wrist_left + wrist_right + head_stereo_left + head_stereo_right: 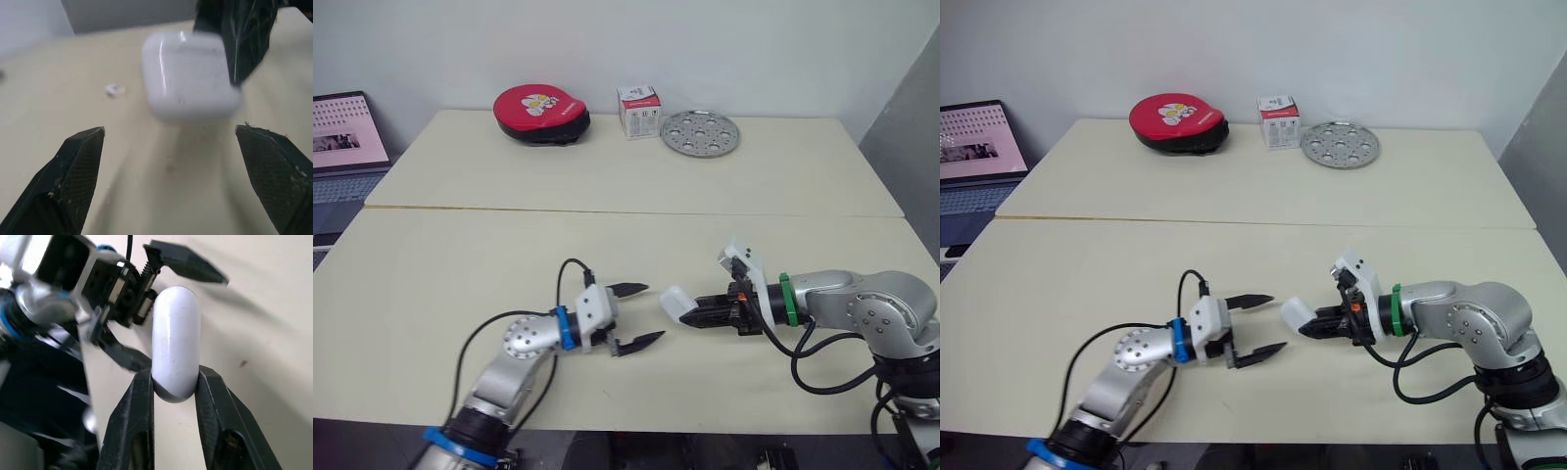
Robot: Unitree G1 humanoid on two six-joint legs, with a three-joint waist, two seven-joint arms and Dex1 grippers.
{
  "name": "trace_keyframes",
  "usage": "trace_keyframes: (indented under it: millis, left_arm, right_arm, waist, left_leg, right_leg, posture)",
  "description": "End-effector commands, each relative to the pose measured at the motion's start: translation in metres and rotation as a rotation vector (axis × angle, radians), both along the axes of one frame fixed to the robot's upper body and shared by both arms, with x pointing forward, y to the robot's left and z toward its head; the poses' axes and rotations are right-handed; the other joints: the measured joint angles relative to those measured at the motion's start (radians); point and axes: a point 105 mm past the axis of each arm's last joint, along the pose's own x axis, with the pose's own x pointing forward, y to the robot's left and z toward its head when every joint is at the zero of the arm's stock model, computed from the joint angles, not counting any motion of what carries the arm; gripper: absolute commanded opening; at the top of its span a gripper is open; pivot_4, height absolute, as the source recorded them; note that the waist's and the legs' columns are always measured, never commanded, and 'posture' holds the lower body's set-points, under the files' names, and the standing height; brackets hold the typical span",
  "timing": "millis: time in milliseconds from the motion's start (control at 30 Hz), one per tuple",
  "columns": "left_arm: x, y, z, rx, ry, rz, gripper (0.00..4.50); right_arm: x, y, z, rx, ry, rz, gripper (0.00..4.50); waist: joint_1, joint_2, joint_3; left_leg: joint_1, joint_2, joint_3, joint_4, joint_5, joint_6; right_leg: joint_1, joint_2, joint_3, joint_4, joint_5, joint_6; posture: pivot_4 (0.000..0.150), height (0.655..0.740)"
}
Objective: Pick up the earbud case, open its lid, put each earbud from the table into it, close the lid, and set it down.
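Low in the centre of the head view, over the cream table (607, 186), the left gripper (652, 312) has its fingers spread wide. Facing it, the right gripper (697, 315) clamps the white earbud case (677, 304), whose long axis continues the fingers' line toward frame left.

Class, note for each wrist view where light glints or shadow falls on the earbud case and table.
Left wrist view: a bright glint streaks the earbud case, with soft shadow on the table beneath it. Right wrist view: gentle sheen along the case held in the right end effector, shadow dimming the table beside it.
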Motion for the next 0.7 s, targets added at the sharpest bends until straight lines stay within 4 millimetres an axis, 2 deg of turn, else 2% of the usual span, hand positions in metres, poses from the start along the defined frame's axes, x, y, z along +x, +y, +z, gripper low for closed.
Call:
trace_keyframes:
  millis: [33,167,300,500,700]
  left_arm:
    - [-0.011,0.002,0.017,0.030,0.151,-0.088,4.50]
    - [-0.011,-0.007,0.035,0.080,0.208,-0.145,4.50]
    - [-0.006,-0.025,0.049,0.085,0.202,-0.167,4.50]
    - [0.003,-0.043,0.051,0.136,0.144,-0.184,4.50]
    - [0.009,-0.047,0.049,0.154,0.129,-0.183,4.50]
  right_arm:
    - [0.000,0.004,0.009,-0.131,-0.239,0.146,0.73]
    - [0.001,0.001,0.008,-0.266,-0.388,0.270,0.73]
    - [0.005,0.001,0.008,-0.312,-0.439,0.328,0.73]
    - [0.010,0.005,0.016,-0.319,-0.459,0.358,0.73]
    - [0.012,0.007,0.020,-0.323,-0.467,0.364,0.73]
  waist:
    - [0.001,0.000,0.000]
    - [0.004,-0.003,0.002]
    - [0.004,-0.003,0.002]
    - [0.004,-0.003,0.002]
    - [0.004,-0.003,0.002]
  left_leg:
    - [-0.001,0.000,0.000,0.000,0.000,0.000]
    - [-0.007,-0.001,-0.001,0.001,0.000,0.000]
    - [-0.007,-0.001,0.000,0.002,0.000,0.000]
    - [-0.007,0.000,-0.001,0.002,0.000,0.000]
    - [-0.007,-0.001,0.000,0.003,0.000,0.000]
  right_leg:
    - [-0.001,0.000,0.000,0.000,0.000,0.000]
    - [-0.006,-0.001,-0.001,0.001,0.000,0.000]
    - [-0.006,-0.001,-0.001,0.000,0.000,0.000]
    - [-0.007,0.000,0.000,0.002,0.000,0.000]
    - [-0.007,-0.001,0.000,0.003,0.000,0.000]
  posture:
    - [0.150,0.7400]
    - [0.150,0.7400]
    - [0.150,0.7400]
    - [0.150,0.7400]
    - [0.150,0.7400]
